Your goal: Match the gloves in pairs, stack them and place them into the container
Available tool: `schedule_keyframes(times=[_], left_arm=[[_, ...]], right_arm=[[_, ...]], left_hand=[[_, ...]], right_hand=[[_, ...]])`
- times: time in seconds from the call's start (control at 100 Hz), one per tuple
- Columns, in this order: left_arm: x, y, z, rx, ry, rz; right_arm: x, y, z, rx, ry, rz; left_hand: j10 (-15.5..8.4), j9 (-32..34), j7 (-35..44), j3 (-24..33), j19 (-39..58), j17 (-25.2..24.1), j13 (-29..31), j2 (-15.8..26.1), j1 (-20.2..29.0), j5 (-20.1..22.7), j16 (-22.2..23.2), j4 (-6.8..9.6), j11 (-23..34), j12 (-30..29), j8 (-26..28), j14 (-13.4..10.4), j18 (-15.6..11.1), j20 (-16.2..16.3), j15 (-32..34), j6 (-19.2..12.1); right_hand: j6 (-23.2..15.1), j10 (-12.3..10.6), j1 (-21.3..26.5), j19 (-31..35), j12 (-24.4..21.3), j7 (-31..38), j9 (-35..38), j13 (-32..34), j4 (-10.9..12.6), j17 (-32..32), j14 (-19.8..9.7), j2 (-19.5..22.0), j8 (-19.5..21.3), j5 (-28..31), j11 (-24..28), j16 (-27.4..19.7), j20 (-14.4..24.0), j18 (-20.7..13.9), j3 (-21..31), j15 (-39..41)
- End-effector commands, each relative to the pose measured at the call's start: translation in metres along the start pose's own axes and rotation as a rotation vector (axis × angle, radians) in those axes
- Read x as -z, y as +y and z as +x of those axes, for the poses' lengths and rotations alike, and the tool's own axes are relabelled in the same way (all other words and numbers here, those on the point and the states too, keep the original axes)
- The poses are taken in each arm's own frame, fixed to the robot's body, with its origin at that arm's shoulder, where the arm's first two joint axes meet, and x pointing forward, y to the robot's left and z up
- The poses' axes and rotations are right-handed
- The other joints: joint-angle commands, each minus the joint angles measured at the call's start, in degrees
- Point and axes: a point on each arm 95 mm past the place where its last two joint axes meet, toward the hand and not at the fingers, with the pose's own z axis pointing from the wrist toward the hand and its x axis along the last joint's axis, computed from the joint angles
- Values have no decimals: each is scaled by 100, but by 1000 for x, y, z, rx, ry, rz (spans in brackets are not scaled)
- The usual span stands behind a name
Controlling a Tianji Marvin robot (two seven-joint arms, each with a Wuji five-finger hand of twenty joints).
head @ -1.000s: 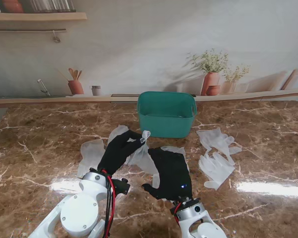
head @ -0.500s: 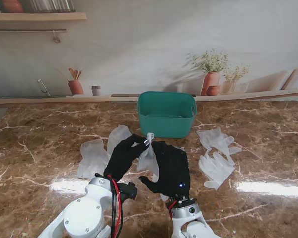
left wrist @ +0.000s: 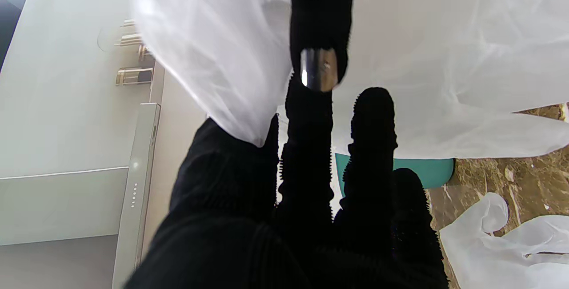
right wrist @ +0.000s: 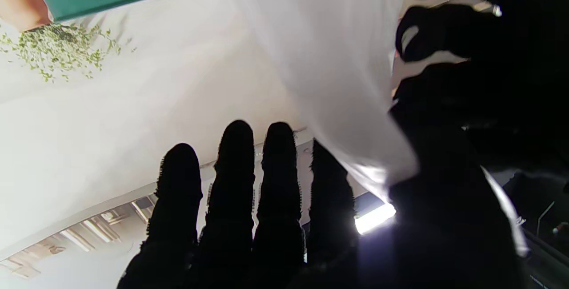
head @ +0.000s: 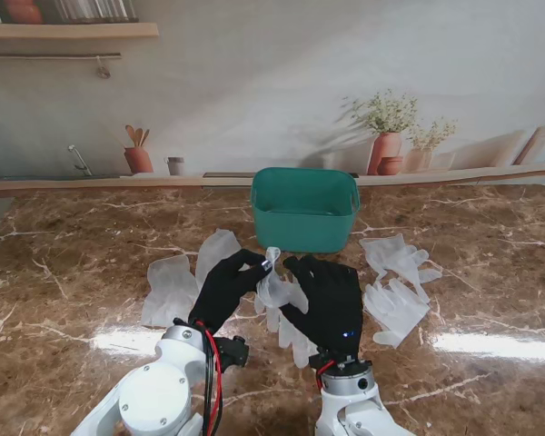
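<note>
My left hand (head: 225,287) is shut on a translucent white glove (head: 274,292), pinching its cuff between thumb and fingertips and holding it up off the marble table (head: 64,272). In the left wrist view the glove (left wrist: 213,58) drapes over my left hand's fingers (left wrist: 311,146). My right hand (head: 331,298) is raised just to the right of the hanging glove, fingers straight and spread. In the right wrist view the glove (right wrist: 338,66) brushes its thumb side. The teal container (head: 304,209) stands just beyond both hands.
Two translucent gloves (head: 168,286) (head: 216,250) lie flat at the left. Two more (head: 395,254) (head: 395,311) lie at the right. A ledge with potted plants (head: 386,136) runs along the wall behind the table.
My left hand has kept the pinched glove in nearly the same place. My right hand has risen higher, moved farther away and begun to close beside the hanging glove.
</note>
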Motion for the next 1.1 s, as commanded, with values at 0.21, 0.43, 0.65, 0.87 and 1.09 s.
schedule_keyframes(times=[0.21, 0.43, 0.65, 0.87, 1.09], left_arm=[[4, -1, -7, -16, -15, -8], [6, -16, -18, -89, 32, -71], [9, -36, -29, -200, 78, -97], [8, -49, -39, -363, 92, -88], [-2, -44, -36, -575, 235, -70]], right_arm=[[-3, 6, -1, -110, -26, 24], [-9, 16, -9, -284, -98, 101], [-15, 30, -20, -379, -123, 136], [-16, 41, -21, -470, -162, 181], [-13, 42, -12, -577, -175, 258]], left_hand=[[257, -271, -20, -80, -217, -169, -451, 132, 247, -273, -102, 167, -72, -5, -379, -9, -389, -212, -73, -35], [293, -1474, -1423, 300, -1775, -259, -1377, -363, -41, -118, -162, 311, -263, 229, -1690, 97, -80, 16, -595, -103], [176, -1776, -2065, 4896, -1727, -299, -1682, -1537, -1980, 103, -266, -385, -432, 407, -2031, -22, 450, 41, -988, -65], [-120, -3005, -3082, 5439, -1653, -299, -2047, -1612, -1881, -908, -314, 168, -560, 585, -2508, -174, 569, -20, -1291, 60], [-127, -4533, -4652, 4475, -2620, -393, -2985, -2214, -2583, -1918, -602, 25, -784, 369, -3586, -345, 301, -229, -1793, 116]], right_hand=[[-1107, -552, -588, 888, 803, 1816, 2287, 1673, -777, 1259, -339, -683, -345, 1874, 141, 203, -131, -75, 3729, 435], [-1012, -548, -797, 1187, 1125, 1673, 2658, 2102, -772, 1662, -348, -773, 427, 2144, 282, 351, -148, -25, 4086, 649], [-760, -375, -920, 1238, 1127, 1605, 2787, 2103, -813, 1538, -142, -797, 233, 2263, 202, 411, -138, 150, 4234, 660], [-670, -290, -1016, 1355, 1118, 1745, 2876, 2143, -847, 1524, -52, -817, 135, 2367, 250, 464, -91, 216, 4305, 725], [-516, -172, -1015, 1492, 1102, 1853, 3013, 2227, -875, 1541, 75, -979, 92, 2500, 287, 504, -42, 333, 4496, 793]])
